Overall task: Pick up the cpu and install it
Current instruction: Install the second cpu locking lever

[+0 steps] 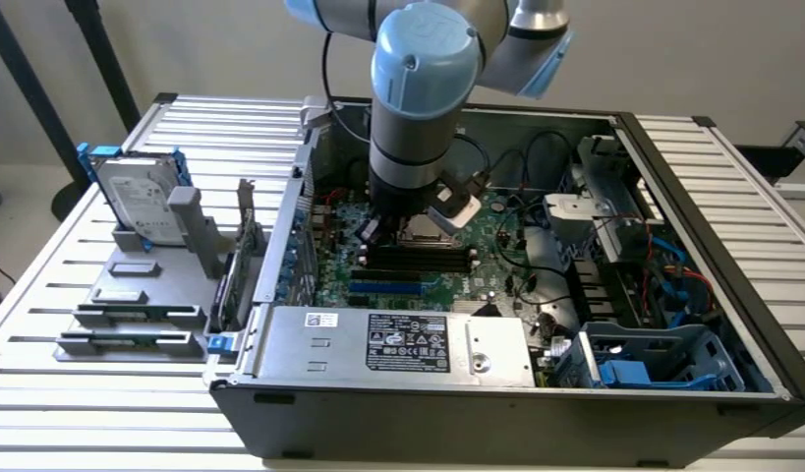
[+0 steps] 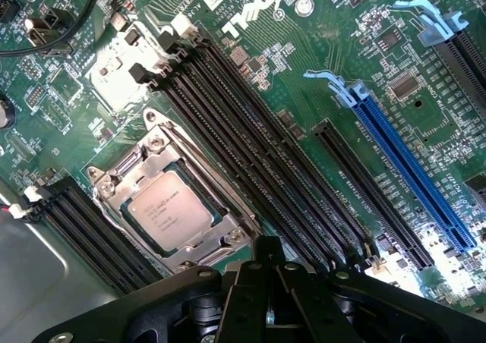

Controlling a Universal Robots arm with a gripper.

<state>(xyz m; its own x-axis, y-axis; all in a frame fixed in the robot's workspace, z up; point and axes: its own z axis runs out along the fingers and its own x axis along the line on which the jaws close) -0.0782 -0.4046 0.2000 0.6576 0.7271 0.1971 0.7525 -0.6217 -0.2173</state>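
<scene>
The gripper (image 2: 267, 297) is clenched on nothing and hangs just above the motherboard (image 2: 364, 70), beside the memory slots (image 2: 258, 153). The cpu (image 2: 168, 210) already lies flat in its socket frame (image 2: 163, 206), near the middle of the board, so it seems placed.

Robotics lab, opened desktop computer case (image 1: 507, 393) on slatted metal workbench (image 1: 100, 403)
</scene>
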